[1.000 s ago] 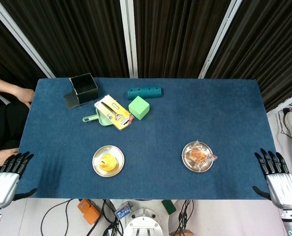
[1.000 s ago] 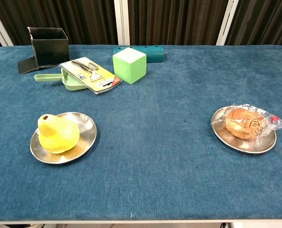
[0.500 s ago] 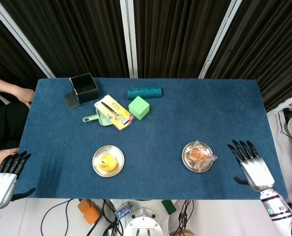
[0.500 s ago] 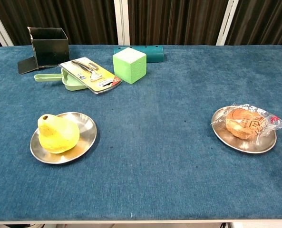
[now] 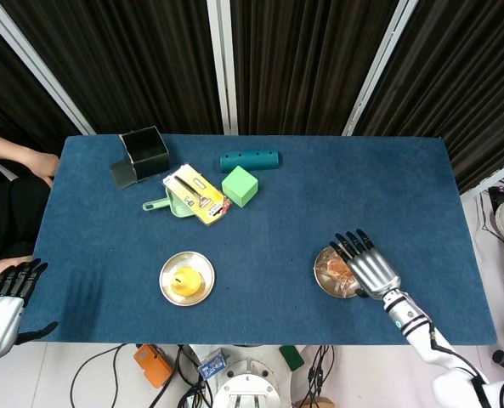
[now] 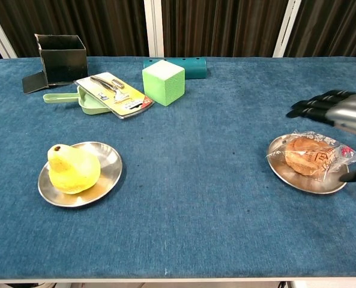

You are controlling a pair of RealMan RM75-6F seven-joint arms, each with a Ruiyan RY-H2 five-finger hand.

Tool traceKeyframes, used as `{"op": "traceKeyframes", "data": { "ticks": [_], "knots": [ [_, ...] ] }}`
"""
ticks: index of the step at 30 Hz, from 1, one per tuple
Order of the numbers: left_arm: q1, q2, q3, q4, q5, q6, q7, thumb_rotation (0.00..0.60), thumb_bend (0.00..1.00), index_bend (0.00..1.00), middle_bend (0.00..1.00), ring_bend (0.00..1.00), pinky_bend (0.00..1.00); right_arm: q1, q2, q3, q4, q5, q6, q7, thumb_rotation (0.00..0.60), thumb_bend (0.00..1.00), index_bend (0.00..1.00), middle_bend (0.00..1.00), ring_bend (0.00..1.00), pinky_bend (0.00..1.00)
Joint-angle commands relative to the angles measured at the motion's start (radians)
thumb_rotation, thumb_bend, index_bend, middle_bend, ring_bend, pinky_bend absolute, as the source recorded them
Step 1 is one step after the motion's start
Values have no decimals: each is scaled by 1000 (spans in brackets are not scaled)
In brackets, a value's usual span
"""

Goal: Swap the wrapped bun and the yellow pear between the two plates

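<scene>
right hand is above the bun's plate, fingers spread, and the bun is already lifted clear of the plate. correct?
Not quite. The right hand hovers above the plate with fingers spread, but the wrapped bun lies on the plate, not lifted. The chest view shows the thumb down beside the bun's wrapper.

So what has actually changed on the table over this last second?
The right hand swung in from the table's right edge and now hovers open above the wrapped bun on its plate, not holding it. The left hand stayed near the left corner. The yellow pear and the other items haven't moved.
</scene>
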Motion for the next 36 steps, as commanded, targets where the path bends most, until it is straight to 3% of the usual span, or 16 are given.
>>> {"op": "traceKeyframes", "data": {
  "ticks": [1, 4, 9, 13, 19, 24, 27, 31, 36],
  "knots": [
    [0, 0, 1, 0, 1, 0, -1, 600, 60, 0, 24, 0, 57, 23, -23, -5, 24, 22, -22, 0, 600, 278, 74, 12, 0, 0],
    [2, 1, 1, -1, 4, 4, -2, 600, 60, 0, 24, 0, 57, 35, -38, -9, 45, 19, -21, 22, 600, 355, 203, 89, 28, 59],
    [4, 1, 1, 1, 6, 10, -6, 600, 59, 0, 24, 0, 57, 44, -45, -22, 66, 4, -4, 39, 600, 417, 532, 352, 288, 305],
    [4, 2, 1, 2, 7, 12, -10, 600, 59, 0, 24, 0, 57, 43, -52, -29, 81, -6, 23, 56, 600, 424, 642, 439, 365, 381],
    [3, 0, 1, 2, 7, 8, -11, 600, 60, 0, 24, 0, 57, 41, -59, 1, 77, -51, 114, 131, 600, 423, 667, 460, 386, 408],
    [0, -2, 0, -1, 6, 2, 0, 600, 59, 0, 24, 0, 57, 105, -81, 71, 5, 5, 97, 50, 600, 423, 667, 460, 386, 408],
    [0, -5, 1, -2, 8, 2, 9, 600, 60, 0, 24, 0, 57, 184, -165, 138, -9, 112, 68, -74, 600, 423, 666, 459, 386, 407],
    [1, -5, 0, -2, 3, 1, 10, 600, 60, 0, 24, 0, 57, 285, -302, 185, 45, 245, 58, -235, 600, 422, 656, 459, 386, 407],
    [0, 0, -4, -1, -3, 1, -3, 600, 59, 0, 24, 0, 57, 387, -462, 189, 151, 385, 69, -389, 600, 423, 599, 459, 384, 402]
  ]
}}
